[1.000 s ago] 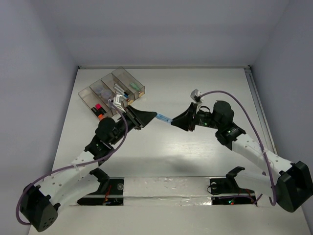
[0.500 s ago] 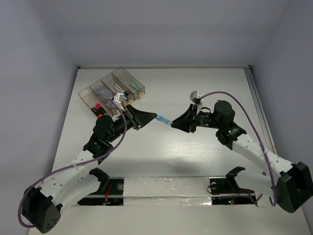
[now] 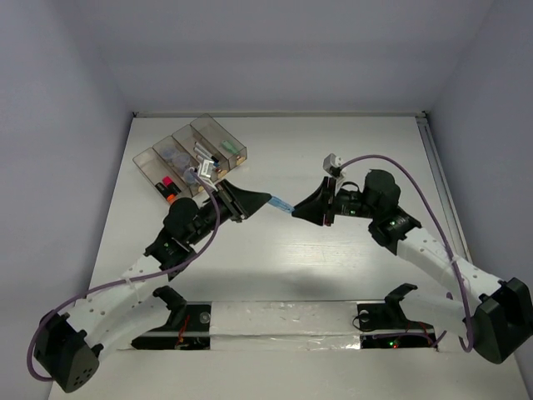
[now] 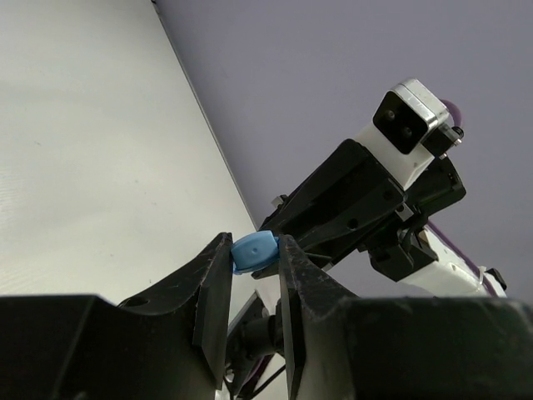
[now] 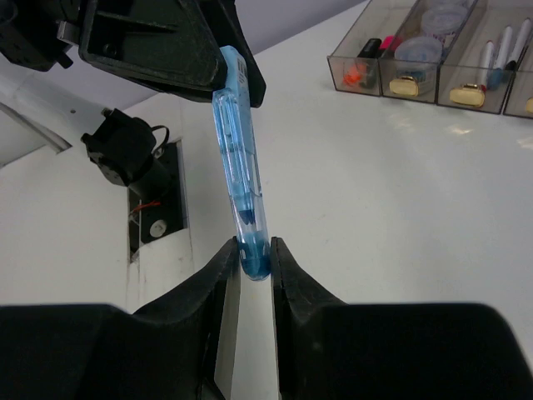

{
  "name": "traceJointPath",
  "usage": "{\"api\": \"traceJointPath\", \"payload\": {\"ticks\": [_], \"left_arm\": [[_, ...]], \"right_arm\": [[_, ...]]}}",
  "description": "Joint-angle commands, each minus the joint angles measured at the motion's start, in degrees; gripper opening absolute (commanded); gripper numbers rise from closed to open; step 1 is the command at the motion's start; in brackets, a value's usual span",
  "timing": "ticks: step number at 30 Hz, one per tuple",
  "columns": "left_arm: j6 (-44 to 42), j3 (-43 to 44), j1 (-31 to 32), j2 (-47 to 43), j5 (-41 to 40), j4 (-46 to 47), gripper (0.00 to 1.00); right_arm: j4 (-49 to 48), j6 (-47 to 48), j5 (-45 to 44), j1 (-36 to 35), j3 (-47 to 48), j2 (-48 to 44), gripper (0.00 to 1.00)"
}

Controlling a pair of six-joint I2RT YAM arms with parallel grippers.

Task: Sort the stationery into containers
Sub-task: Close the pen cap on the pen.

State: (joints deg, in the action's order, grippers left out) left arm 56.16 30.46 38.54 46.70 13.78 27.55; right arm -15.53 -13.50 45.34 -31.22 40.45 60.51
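Note:
A translucent blue pen (image 3: 280, 202) hangs in the air between both grippers above the middle of the table. My left gripper (image 3: 266, 198) is shut on its blue capped end (image 4: 254, 250). My right gripper (image 3: 295, 209) is shut on its other, dark blue end (image 5: 253, 250). In the right wrist view the pen's barrel (image 5: 237, 158) runs up to the left gripper's fingers (image 5: 166, 50). The four joined smoky-brown bins (image 3: 190, 155) stand at the far left. They hold pink and orange highlighters (image 5: 366, 62), round rolls (image 5: 425, 42) and white pens (image 5: 493, 57).
The bins (image 5: 433, 83) sit close behind the left wrist. A taped white strip (image 3: 283, 321) and both arm bases run along the near edge. Grey walls close the table at the back and sides. A rail (image 3: 437, 179) runs along the right edge.
Both grippers stay shut on the blue pen. The left arm has shifted slightly, and the pen has hardly moved.

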Motion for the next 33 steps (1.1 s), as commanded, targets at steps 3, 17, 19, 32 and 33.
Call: {"api": "traceJointPath", "payload": {"ticks": [3,17,19,32,33], "left_arm": [[-2.11,4.87,1.01,-2.67,1.95,0.05,0.00],[1.67,0.39,12.60,7.60,-2.00,8.83,0.00],[1.58,-0.13,13.13,8.23,-3.14,9.72,0.00],[1.23,-4.27,16.73,3.75,-7.01,5.67,0.00],[1.14,-4.35,17.26,4.01,-7.01,5.58,0.00]], "right_arm": [[0.41,2.42,-3.68,-0.59,1.92,-2.77,0.00],[-4.16,-1.62,-5.17,-3.40,8.06,3.03,0.00],[-4.25,-1.71,-8.32,-3.41,8.94,2.77,0.00],[-1.78,-1.62,-14.07,-2.80,14.92,1.27,0.00],[-2.22,-1.62,-13.36,-2.27,15.79,1.89,0.00]]}}
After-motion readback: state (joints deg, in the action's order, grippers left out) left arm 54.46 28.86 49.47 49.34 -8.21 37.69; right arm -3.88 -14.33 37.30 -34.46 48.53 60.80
